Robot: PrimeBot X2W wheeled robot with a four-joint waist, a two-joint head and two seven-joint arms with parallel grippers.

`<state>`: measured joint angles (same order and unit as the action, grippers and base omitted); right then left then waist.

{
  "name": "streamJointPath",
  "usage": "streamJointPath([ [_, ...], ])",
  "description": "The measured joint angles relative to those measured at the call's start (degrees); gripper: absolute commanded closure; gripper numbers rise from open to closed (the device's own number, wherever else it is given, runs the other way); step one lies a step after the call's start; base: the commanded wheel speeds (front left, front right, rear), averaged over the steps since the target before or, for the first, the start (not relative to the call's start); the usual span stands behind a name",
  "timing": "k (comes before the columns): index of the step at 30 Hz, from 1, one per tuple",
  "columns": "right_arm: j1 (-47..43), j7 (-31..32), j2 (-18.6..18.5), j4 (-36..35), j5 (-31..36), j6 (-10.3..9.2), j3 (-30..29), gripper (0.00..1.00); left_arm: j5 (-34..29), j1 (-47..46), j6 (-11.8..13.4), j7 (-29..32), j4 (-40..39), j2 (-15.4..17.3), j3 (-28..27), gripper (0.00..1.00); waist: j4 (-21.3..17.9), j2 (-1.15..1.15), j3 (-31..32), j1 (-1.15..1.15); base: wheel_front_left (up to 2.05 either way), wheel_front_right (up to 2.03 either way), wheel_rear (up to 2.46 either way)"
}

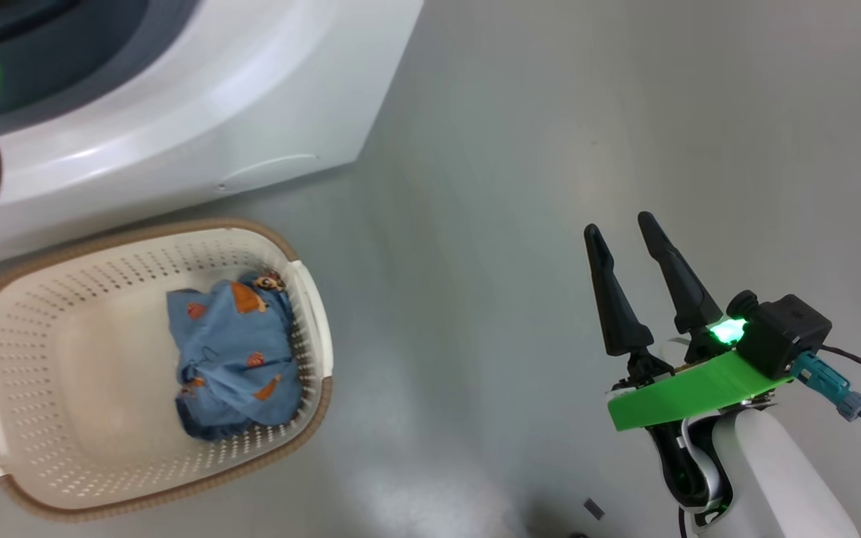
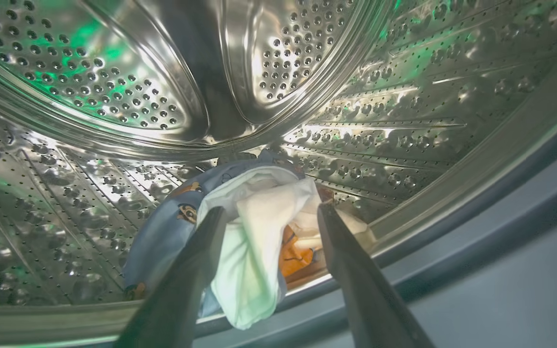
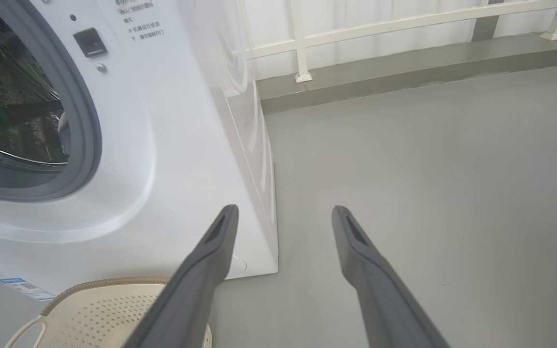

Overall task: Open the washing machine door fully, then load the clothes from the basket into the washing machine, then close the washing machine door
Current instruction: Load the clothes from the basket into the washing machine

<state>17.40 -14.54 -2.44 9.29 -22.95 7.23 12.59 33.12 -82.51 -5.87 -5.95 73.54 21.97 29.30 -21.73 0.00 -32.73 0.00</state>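
Steel drum (image 2: 114,96) of the washing machine (image 1: 214,97) holds a bundle of clothes (image 2: 254,227) at its near lip, between the left gripper's (image 2: 271,208) spread jaws. One blue garment (image 1: 232,351) lies in the basket (image 1: 139,232), yet to load. Right gripper (image 1: 619,223) hangs at right, jaws spread, empty. Door closing is left to do.

The head view looks steeply down from high above onto the grey floor (image 1: 513,224), with the washing machine (image 1: 176,112) cropped at upper left and the basket (image 1: 102,276) below it. The left wrist view sits very close, inside the steel drum (image 2: 114,96), and faces its back wall. The right wrist view hangs low and farther off. It faces the machine's front corner, open floor and a white railing (image 3: 300,43) (along the far wall). Head and right wrist views share the machine's front, the basket rim and the floor — the right wrist view also looks sideways into the drum mouth.
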Motion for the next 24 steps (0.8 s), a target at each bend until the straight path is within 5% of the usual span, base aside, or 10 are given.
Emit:
streamJointPath([
  [24, 0.1, 0.0, -0.1, 6.5, 3.5, 0.00, -3.3, 0.00, 4.1, 16.4, -1.3, -8.3, -3.0, -5.8, -0.3, 0.00, 7.3, 0.00, 13.4, 0.00, 0.00, 0.00, 0.00],
])
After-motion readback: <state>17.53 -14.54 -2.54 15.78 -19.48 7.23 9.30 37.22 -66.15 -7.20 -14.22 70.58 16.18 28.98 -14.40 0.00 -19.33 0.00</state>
